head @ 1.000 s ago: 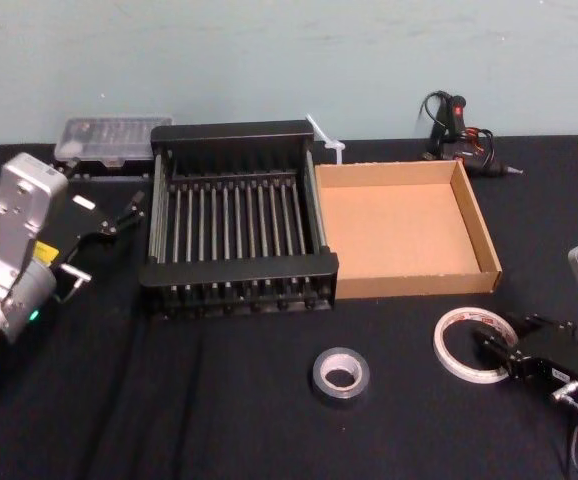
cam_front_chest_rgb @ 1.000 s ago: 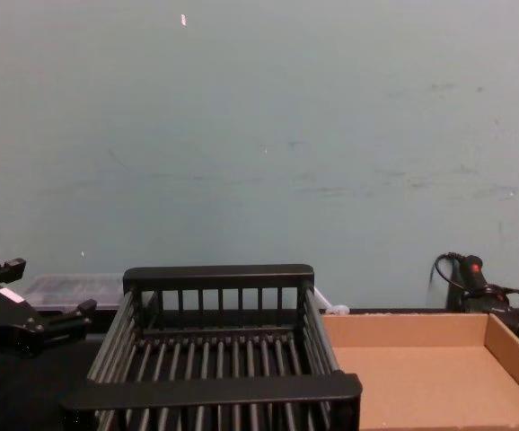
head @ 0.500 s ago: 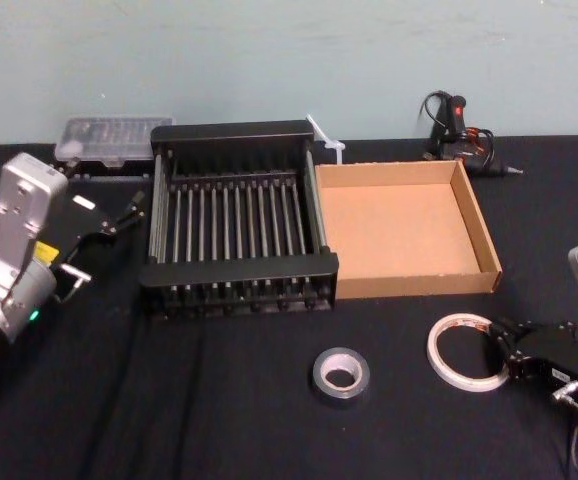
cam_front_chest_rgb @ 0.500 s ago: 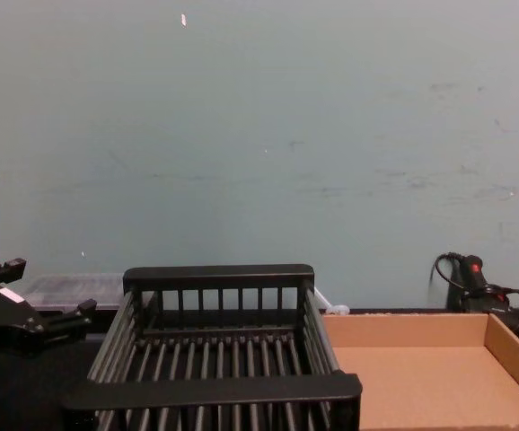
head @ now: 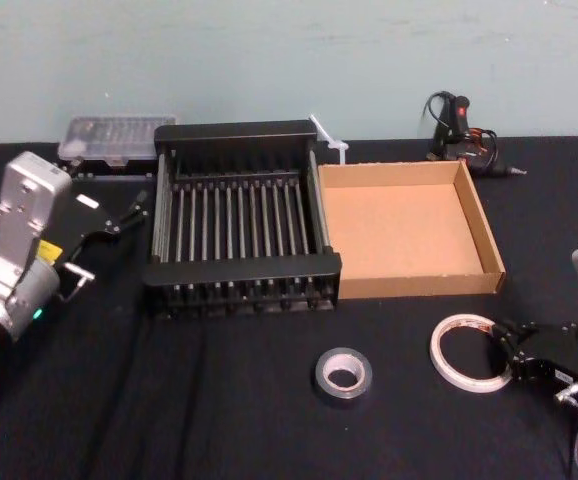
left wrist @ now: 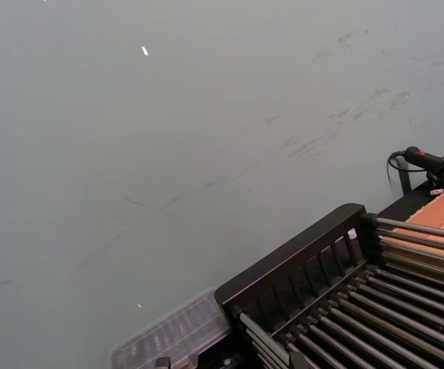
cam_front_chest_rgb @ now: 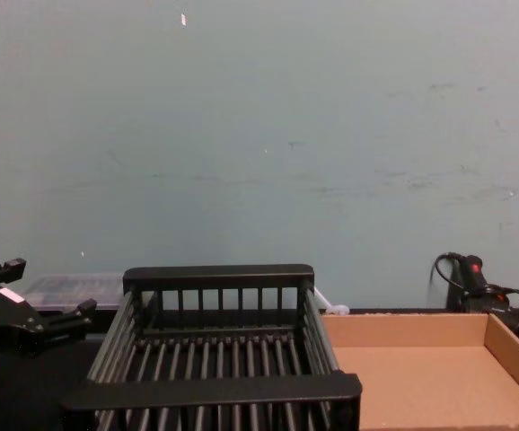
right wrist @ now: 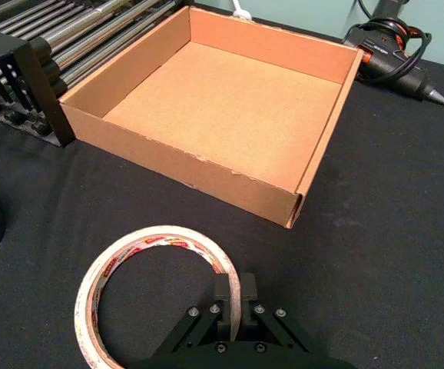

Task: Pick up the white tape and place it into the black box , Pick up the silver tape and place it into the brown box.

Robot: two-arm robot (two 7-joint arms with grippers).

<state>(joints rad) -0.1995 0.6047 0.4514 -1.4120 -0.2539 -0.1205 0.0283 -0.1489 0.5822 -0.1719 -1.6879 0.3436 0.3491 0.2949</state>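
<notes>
So right now we've got our right tool (right wrist: 233,307) low on the black surface (head: 219,420) at the near right, and its two fingers are pinching the wall of the white tape (right wrist: 154,288) on the right side of the ring, one finger inside the ring and one outside. The ring itself looks flat on the surface, or close to it, just in front of the brown box (head: 489,250) and a bit to its right. Here's the catch: the white tape belongs in the black box (head: 241,280), and that sits to the left of the brown box, touching it or nearly so. From the tool, the target lies forward and well off to the left, with the whole brown box in between, so we reckon the next move needs a lift high enough to clear the cardboard walls and the thick black rail, then a long sweep left. The silver tape (head: 343,372) lies flat on the surface left of the white tape, a short way apart, in front of the gap where the two boxes meet, and it's untouched. Our left tool (head: 119,215) hangs parked off the left side of the black box, fingers wide open and holding nothing. It's actually nearer the black box, but the right arm has the tape.
</notes>
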